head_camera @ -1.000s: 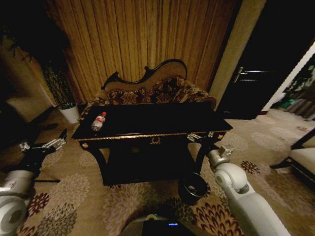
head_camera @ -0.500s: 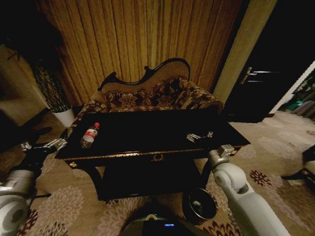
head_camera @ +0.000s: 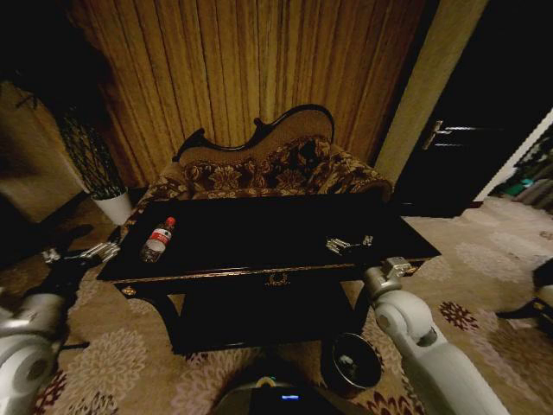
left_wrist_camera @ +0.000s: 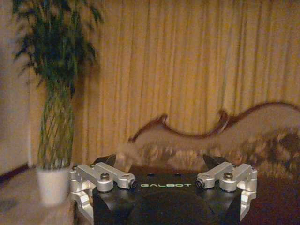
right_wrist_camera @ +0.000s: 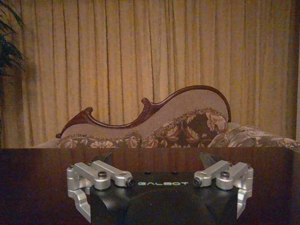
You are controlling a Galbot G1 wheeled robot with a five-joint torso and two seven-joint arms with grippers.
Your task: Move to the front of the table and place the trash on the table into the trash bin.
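The glossy black table (head_camera: 259, 229) with gold trim stands straight ahead in the head view. On its left part lies the trash that shows: a clear plastic bottle (head_camera: 157, 239) with a red cap and label, on its side. The small round trash bin (head_camera: 352, 363) sits on the carpet by the table's front right leg. My left gripper (head_camera: 82, 256) (left_wrist_camera: 159, 161) hangs open beside the table's left end, a little left of the bottle. My right gripper (head_camera: 350, 245) (right_wrist_camera: 154, 159) is open and empty, low over the tabletop (right_wrist_camera: 42, 178) near its front right edge.
A carved-back patterned sofa (head_camera: 268, 169) stands right behind the table against gold curtains. A tall plant in a white pot (head_camera: 115, 206) is at the back left. A dark door (head_camera: 467, 147) is at the right. Patterned carpet lies around the table.
The whole head view has shifted: the table now sits nearer and wider in it, most of that before half a second ago. My left arm has begun to move, its gripper a little lower, and the bottle lies as before.
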